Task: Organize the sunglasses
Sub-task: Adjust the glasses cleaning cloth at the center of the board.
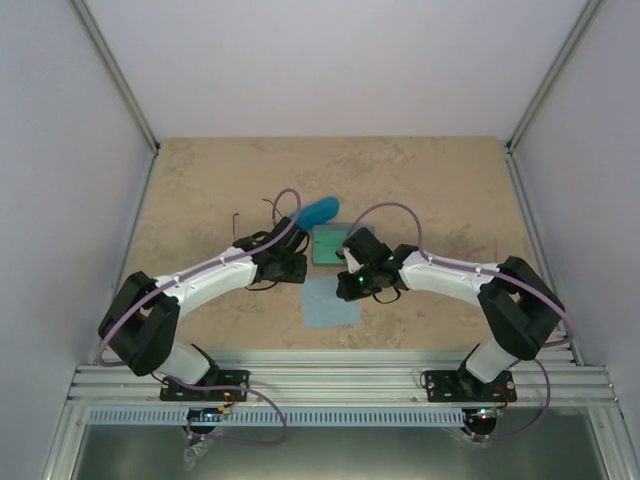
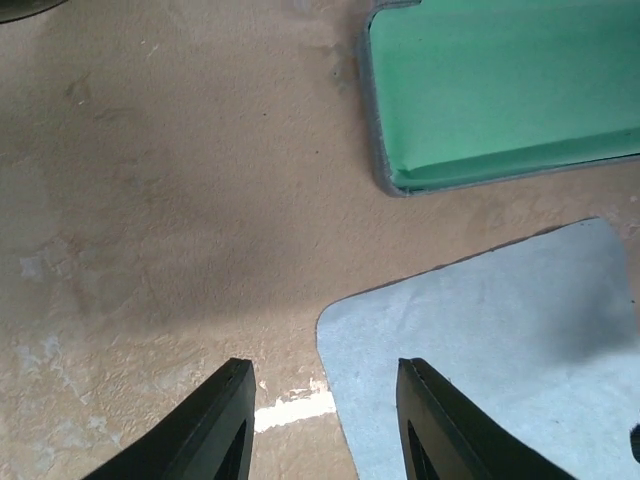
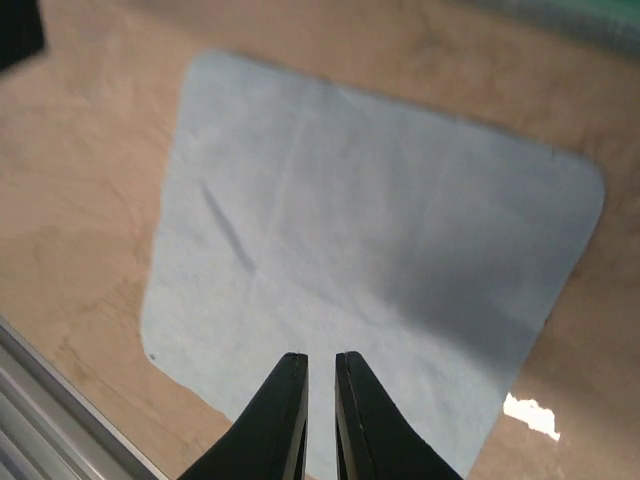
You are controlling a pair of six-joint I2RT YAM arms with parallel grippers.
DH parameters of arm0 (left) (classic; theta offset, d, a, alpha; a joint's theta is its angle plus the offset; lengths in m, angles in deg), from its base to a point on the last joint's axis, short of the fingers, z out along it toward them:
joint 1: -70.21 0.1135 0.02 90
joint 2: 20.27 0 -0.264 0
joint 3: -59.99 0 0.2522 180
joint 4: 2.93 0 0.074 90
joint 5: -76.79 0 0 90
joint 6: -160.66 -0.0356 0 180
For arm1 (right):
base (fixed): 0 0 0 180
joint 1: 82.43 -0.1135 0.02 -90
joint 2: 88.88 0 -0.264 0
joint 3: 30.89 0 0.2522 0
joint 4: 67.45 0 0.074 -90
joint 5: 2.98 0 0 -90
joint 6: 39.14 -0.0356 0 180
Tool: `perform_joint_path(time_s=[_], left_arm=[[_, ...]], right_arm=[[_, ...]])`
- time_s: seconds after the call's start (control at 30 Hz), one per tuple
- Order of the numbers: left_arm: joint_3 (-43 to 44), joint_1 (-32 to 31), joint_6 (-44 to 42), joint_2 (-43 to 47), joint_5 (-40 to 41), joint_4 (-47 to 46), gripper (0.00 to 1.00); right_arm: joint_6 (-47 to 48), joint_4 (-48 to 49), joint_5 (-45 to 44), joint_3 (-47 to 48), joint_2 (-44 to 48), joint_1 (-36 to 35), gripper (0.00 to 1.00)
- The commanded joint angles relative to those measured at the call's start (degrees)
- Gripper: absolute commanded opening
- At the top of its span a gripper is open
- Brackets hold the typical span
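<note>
On the beige stone-patterned desk point(image 1: 200, 190), left of centre and toward the back edge, lie thin dark wire lines point(image 1: 237, 219). They look like part of the thin dark wire-framed sunglasses, but they are too small to be sure. The red-orange translucent plastic sunglasses cannot be made out in any view.

The left gripper point(image 1: 285, 265) point(image 2: 325, 368) hangs near the middle of the desk. Its two black fingers are parted and hold nothing, and bare desk and a rounded corner of the light blue square cloth point(image 2: 480, 340) show between them. Behind it lies the glossy blue oval case point(image 1: 318, 211). Just right of that sits the open grey-rimmed rectangular case point(image 1: 335, 245) point(image 2: 500, 90) with its green lining facing up.

The cloth point(image 1: 330, 303) point(image 3: 350, 230) lies flat in front of the green-lined case, toward the near edge. The right gripper point(image 1: 352, 282) point(image 3: 320, 358) hovers over the cloth, its fingers drawn almost together with only a slit between them, gripping nothing.
</note>
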State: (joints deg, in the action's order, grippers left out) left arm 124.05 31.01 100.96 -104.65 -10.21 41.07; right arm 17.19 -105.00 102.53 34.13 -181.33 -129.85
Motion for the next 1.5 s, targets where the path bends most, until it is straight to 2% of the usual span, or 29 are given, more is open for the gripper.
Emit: perform_joint_path(time_s=[0.0,0.23,0.5,0.83,1.13,1.33,1.47], left_arm=[[-0.3,0.1,1.4,2.5,-0.8,-0.9,0.42],[-4.3,0.8,5.8,10.0,3.4,0.2,0.48],[-5.8,6.8,7.6,17.9,7.5,1.9,0.53],[-6.3,10.1,7.8,19.3,4.6,-0.9,0.54],[-7.9,10.1,7.1,18.6,0.7,-4.1,0.56],[-7.6,10.1,5.0,17.1,-2.8,-6.3,0.58],[-7.7,10.2,4.3,16.3,-4.9,-7.5,0.59]], right_arm=[[1.6,-0.6,-3.1,3.7,-2.1,0.0,0.1],[5.1,-1.3,-2.0,10.1,-7.7,-2.3,0.17],[7.7,-2.0,1.4,14.2,-13.1,-6.5,0.2],[9.6,-3.6,3.7,12.1,-14.8,-11.5,0.2],[10.6,-7.2,4.5,2.5,-9.2,-12.5,0.2],[7.9,-12.9,-0.4,-3.1,-2.7,-12.4,0.22],[4.2,-14.5,-5.3,-1.3,1.6,-12.0,0.24]])
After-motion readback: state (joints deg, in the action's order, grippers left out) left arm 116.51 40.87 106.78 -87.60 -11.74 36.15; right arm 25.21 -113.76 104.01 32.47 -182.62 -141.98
